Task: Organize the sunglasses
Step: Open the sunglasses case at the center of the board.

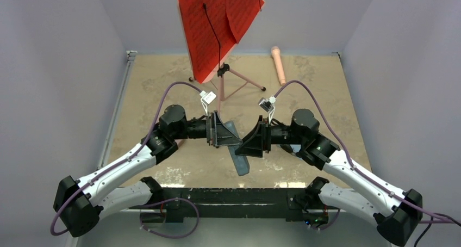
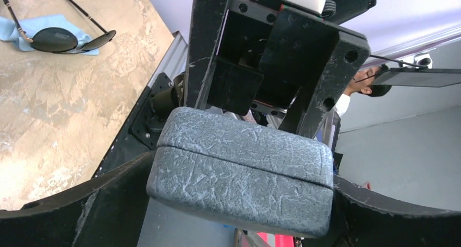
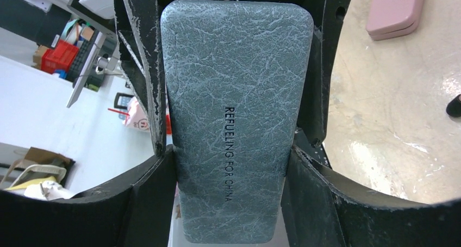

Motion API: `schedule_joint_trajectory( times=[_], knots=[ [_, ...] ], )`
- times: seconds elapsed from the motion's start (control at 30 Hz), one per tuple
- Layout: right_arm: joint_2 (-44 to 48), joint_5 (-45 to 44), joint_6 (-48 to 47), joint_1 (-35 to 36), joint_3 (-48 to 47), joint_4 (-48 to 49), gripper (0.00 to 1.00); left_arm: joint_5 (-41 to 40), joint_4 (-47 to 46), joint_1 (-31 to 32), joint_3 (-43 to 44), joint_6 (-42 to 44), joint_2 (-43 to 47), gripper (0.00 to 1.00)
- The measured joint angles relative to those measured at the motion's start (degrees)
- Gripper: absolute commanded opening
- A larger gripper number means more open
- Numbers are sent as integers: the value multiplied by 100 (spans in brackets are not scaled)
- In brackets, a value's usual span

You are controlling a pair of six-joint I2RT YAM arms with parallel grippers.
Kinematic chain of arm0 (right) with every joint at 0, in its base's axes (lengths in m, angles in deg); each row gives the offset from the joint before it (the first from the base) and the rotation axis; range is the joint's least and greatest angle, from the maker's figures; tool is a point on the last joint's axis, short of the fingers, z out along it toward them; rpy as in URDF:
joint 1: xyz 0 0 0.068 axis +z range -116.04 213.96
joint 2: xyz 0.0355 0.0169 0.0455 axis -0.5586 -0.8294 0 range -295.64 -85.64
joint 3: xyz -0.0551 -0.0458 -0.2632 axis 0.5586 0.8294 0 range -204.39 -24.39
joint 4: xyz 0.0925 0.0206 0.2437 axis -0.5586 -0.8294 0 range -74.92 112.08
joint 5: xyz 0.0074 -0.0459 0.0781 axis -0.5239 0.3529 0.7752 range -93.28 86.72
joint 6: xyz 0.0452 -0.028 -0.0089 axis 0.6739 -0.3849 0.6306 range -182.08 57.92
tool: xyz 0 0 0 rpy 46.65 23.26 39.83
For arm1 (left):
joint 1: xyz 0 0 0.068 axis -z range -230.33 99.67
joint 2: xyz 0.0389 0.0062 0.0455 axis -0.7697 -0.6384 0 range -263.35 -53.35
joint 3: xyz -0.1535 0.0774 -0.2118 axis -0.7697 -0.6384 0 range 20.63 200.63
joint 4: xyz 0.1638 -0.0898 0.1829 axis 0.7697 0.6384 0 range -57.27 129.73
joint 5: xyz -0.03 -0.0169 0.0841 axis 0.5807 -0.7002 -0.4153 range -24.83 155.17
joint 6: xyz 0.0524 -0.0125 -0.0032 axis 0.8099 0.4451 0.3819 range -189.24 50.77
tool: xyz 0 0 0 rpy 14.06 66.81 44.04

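Note:
The black sunglasses (image 2: 60, 38) lie on a light blue cloth (image 2: 32, 26) on the table, away from both grippers. The white pair is out of view. A grey-blue case (image 3: 234, 67) hangs above the table's near middle (image 1: 240, 160). My right gripper (image 3: 229, 149) is shut across its width. My left gripper (image 2: 244, 168) stands wide open, straddling the case's (image 2: 239, 187) other end, its fingers close beside both sides. In the top view the left gripper (image 1: 223, 130) and the right gripper (image 1: 255, 141) face each other.
A pink case (image 1: 278, 62) lies at the table's left. A red sheet (image 1: 217, 29) on a pink tripod (image 1: 231, 84) stands at the back, just behind the grippers. Grey walls close the table on three sides.

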Motion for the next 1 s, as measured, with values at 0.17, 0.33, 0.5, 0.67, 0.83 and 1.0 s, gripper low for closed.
schedule_joint_trajectory(
  times=[0.17,0.33,0.5,0.67,0.83,1.0],
  knots=[
    [-15,-170,13,87,0,44,16,57,-221,0,-2,-26,2,90],
    [127,-391,63,109,0,-37,15,258,-699,-2,-216,-31,105,91],
    [203,-435,114,120,-2,-13,15,337,-730,-2,-302,-15,243,74],
    [203,-323,116,120,-24,15,14,407,-719,-9,-302,-2,286,26],
    [203,-284,107,127,-33,22,6,474,-713,-20,-302,68,293,0],
    [216,-120,109,138,-39,22,0,761,-721,-20,-313,404,358,0]
  ],
)
